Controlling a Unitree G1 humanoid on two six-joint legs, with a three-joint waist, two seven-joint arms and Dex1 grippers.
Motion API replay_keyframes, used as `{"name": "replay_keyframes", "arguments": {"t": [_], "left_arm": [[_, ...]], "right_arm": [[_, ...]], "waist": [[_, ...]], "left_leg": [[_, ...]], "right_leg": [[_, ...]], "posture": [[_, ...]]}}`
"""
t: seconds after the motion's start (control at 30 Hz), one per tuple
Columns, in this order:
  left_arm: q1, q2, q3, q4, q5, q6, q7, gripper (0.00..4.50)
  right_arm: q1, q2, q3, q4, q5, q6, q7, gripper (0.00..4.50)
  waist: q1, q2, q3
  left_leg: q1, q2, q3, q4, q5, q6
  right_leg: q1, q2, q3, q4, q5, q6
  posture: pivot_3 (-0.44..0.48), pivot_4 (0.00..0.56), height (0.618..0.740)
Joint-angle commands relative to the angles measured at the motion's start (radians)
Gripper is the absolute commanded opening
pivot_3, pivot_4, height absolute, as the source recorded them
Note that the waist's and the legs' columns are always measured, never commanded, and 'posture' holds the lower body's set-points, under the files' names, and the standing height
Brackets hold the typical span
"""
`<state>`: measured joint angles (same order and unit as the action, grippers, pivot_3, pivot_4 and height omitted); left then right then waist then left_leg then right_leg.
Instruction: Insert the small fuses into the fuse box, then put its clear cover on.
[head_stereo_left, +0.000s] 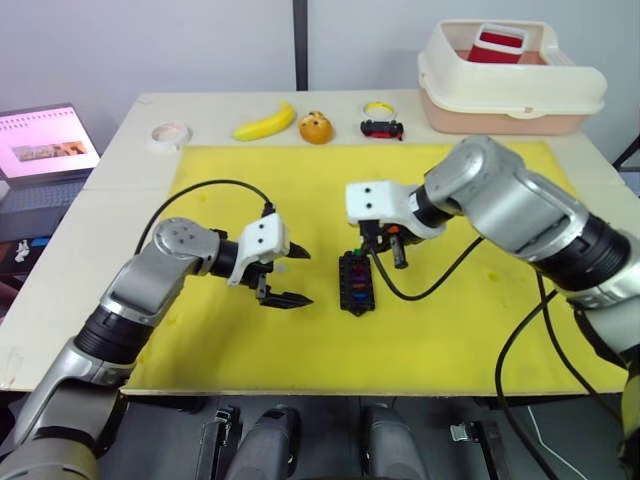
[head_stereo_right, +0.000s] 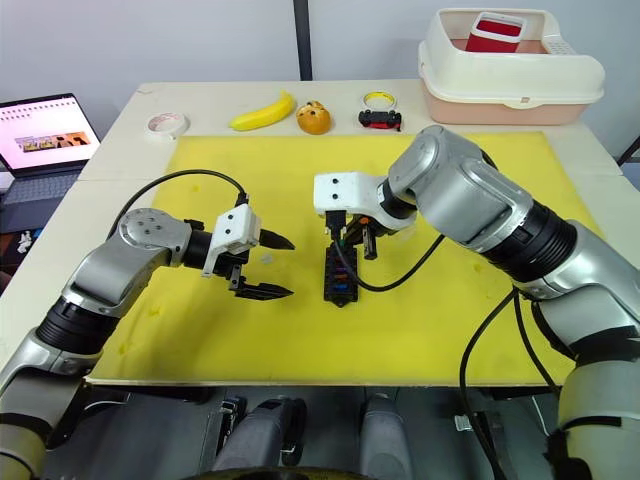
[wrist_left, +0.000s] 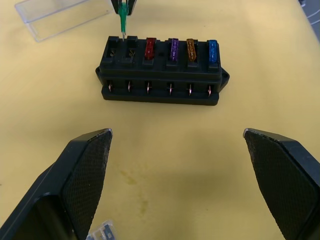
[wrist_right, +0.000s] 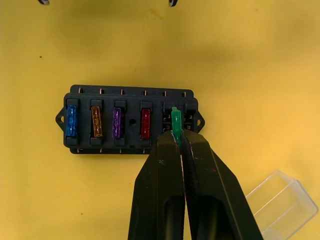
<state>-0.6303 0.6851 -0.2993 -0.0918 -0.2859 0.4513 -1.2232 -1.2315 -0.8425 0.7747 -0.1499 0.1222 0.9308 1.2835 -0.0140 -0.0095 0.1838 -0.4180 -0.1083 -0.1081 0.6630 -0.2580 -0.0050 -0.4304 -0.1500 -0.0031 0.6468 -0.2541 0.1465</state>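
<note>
Right end effector (wrist_right: 179, 142) is pinched tight on a green fuse (wrist_right: 175, 122), blades down, directly over the fuse box (wrist_left: 161, 70). The tip seems to sit at the second-from-end empty slot. The box's long axis runs toward the robot on the yellow mat. Four fuses are seated. Left end effector (head_stereo_left: 285, 275) is spread wide, empty, just beside the box. Clear cover (wrist_right: 280, 202) lies nearby.

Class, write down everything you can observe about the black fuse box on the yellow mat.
The fuse box is a black, plastic-looking rectangular block with a small mounting ear at each end and metal pins along one side. It lies flat on the yellow mat, slots upward. Four of its six slots hold fuses: blue, orange, purple, red. Two at one end look empty. The right pincer holds a green fuse over them. The clear cover lies apart.
</note>
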Motion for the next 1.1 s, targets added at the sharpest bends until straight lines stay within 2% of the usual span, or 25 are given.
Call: {"name": "replay_keyframes", "arguments": {"t": [0.03, 1.1], "left_arm": [[-0.001, -0.003, 0.010, -0.030, 0.006, -0.014, -0.001, 4.42], [0.009, -0.040, 0.013, -0.026, 0.042, -0.042, 0.016, 4.42]], "right_arm": [[-0.005, 0.012, -0.016, -0.001, -0.035, -0.016, 0.023, 0.00], [0.041, 0.070, -0.021, 0.052, -0.174, -0.047, 0.086, 0.00]], "waist": [[0.000, 0.000, 0.000], [-0.001, 0.000, 0.000]], "left_leg": [[0.000, 0.000, 0.000, 0.000, 0.000, 0.000], [0.000, 0.000, 0.000, 0.000, 0.000, -0.001]], "right_leg": [[0.000, 0.000, 0.000, 0.000, 0.000, 0.000], [0.000, 0.000, 0.000, 0.001, 0.000, 0.000]], "posture": [[0.000, 0.150, 0.740], [0.000, 0.150, 0.740]]}}
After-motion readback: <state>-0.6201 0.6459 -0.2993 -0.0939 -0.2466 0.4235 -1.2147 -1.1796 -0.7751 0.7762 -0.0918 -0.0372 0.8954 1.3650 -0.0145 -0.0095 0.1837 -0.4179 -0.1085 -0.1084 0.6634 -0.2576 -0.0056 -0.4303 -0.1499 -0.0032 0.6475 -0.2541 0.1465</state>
